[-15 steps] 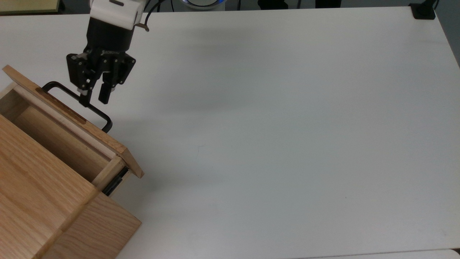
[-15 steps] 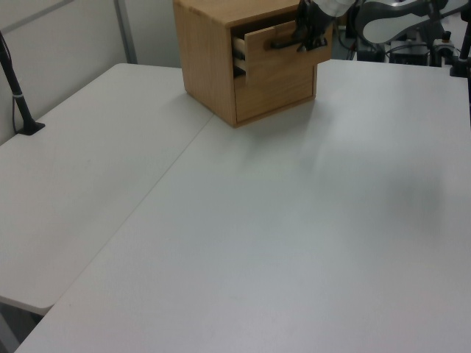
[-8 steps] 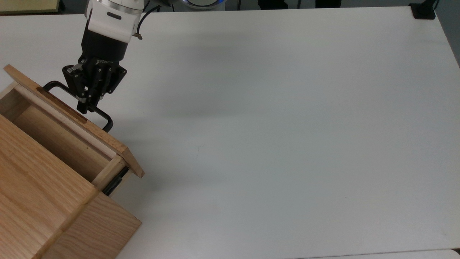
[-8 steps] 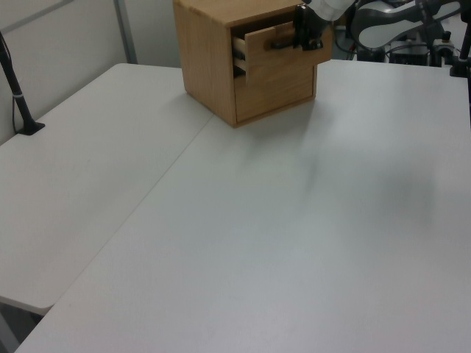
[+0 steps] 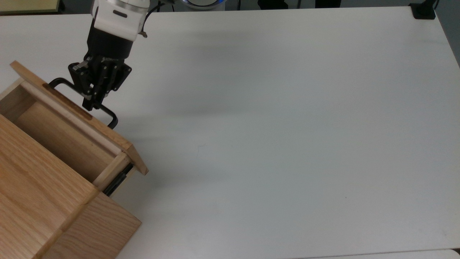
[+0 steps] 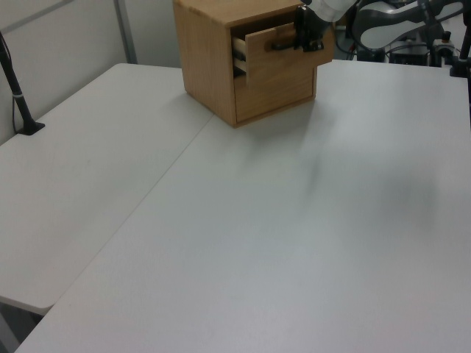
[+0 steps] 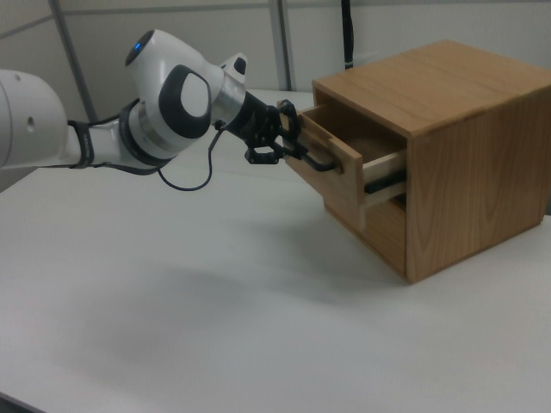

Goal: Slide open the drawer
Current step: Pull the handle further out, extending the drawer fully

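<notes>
the black two-finger gripper [image 5: 94, 101] is pinched on the long black bar handle [image 5: 109, 116] of the light oak drawer [image 5: 77, 135], which juts partway out of the oak cabinet [image 7: 469, 138] on the white table [image 5: 287, 126].

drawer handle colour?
Black. The handle on the drawer shows best in the top view, with the gripper shut on it.
</notes>
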Controlling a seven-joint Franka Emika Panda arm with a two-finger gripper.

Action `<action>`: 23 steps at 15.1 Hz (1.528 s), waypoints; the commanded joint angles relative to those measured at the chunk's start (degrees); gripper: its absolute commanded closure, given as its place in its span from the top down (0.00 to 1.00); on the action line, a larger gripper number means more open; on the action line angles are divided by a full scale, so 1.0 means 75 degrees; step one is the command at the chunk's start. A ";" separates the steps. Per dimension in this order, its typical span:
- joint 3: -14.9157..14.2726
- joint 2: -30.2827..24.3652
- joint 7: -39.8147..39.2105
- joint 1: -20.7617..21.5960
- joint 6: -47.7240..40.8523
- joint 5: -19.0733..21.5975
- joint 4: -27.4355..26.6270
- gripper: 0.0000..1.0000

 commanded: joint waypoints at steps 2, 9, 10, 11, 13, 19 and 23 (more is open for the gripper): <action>0.0035 -0.0967 0.1202 0.0667 -0.0685 -0.0103 -0.0894 0.00; 0.0035 -0.1272 0.1906 0.1452 -0.1986 -0.0068 -0.0931 0.00; 0.0035 -0.1261 0.1906 0.1488 -0.2080 -0.0057 -0.0919 0.00; 0.0035 -0.1249 0.1906 0.1500 -0.2093 -0.0057 -0.0907 0.00; 0.0035 -0.1237 0.1906 0.1500 -0.2093 -0.0045 -0.0895 0.03; 0.0035 -0.1249 0.2232 0.1511 -0.2116 0.0084 -0.0766 0.76; 0.0117 -0.1237 0.3263 0.1827 -0.2769 0.0515 -0.0393 0.79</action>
